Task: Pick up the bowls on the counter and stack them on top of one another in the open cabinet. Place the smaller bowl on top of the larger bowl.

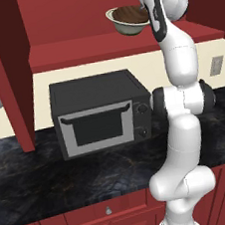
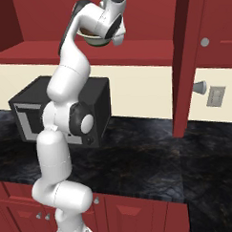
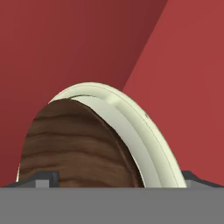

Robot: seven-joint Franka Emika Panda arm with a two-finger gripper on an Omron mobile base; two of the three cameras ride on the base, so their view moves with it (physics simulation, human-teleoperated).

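Brown smaller bowl (image 1: 131, 14) sat nested in cream larger bowl (image 1: 125, 27), upper frame; tool (image 3: 113, 178) spread apart; retreat straight, avoiding rims.

- One cream-white bowl (image 1: 123, 26)
- One dark brown bowl (image 1: 131, 14), sitting inside the cream one
- One black microwave (image 1: 100, 113)
- One wall outlet (image 1: 216, 65)
- One open red cabinet (image 1: 86, 50)
- One dark counter (image 1: 53, 177)

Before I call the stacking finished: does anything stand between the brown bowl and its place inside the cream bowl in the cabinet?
Nothing visible does. The brown bowl already sits inside the cream bowl on the cabinet shelf. The gripper is close over them, jaws spread to either side of the brown bowl.
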